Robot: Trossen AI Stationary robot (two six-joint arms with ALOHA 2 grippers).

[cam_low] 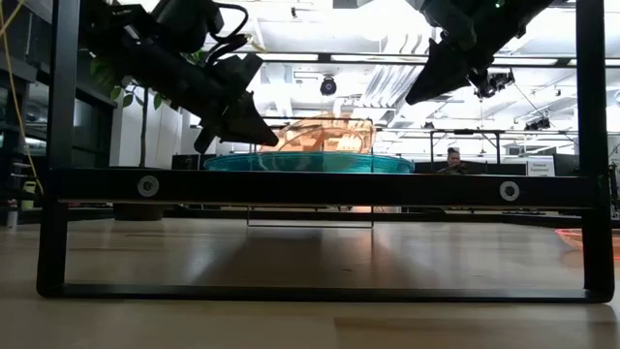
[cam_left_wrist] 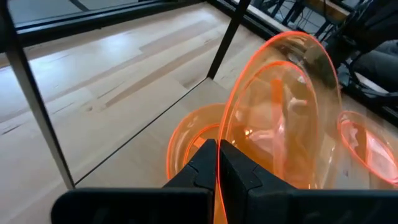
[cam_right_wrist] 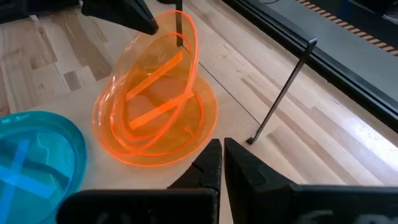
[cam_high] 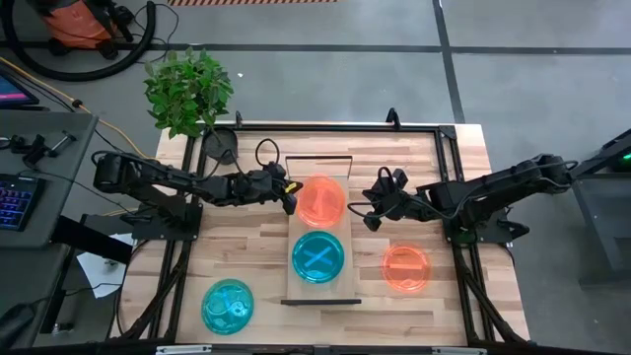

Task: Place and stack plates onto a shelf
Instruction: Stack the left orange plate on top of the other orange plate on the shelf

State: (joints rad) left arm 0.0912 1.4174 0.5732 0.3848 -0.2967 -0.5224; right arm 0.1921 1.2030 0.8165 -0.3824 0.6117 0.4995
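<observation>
On the shelf (cam_high: 317,170) an orange plate (cam_right_wrist: 202,115) lies flat at the far part, with a second orange plate (cam_right_wrist: 155,81) tilted steeply over it. A cyan plate (cam_high: 317,256) lies flat on the shelf nearer the front. Another orange plate (cam_high: 405,267) sits on the table to the right, and another cyan one (cam_high: 228,306) at the front left. My left gripper (cam_high: 290,197) is shut on the tilted plate. My right gripper (cam_high: 370,212) hovers shut just right of the orange pair, raised above them in the low view, touching nothing. My left gripper pinches the tilted orange plate by its raised rim (cam_left_wrist: 222,130), on the side toward the table's left, with both fingers (cam_left_wrist: 199,165) closed across the edge. It comes slanting down from the left. The plate stands steeply tilted, its opposite rim (cam_right_wrist: 124,146) resting on the flat orange plate.
Thin black frame rods (cam_right_wrist: 280,93) stand around the shelf and cross the low view as a dark bar (cam_low: 320,184). A potted plant (cam_high: 187,89) stands at the table's far left corner. Bare wood lies between the shelf and the loose plates.
</observation>
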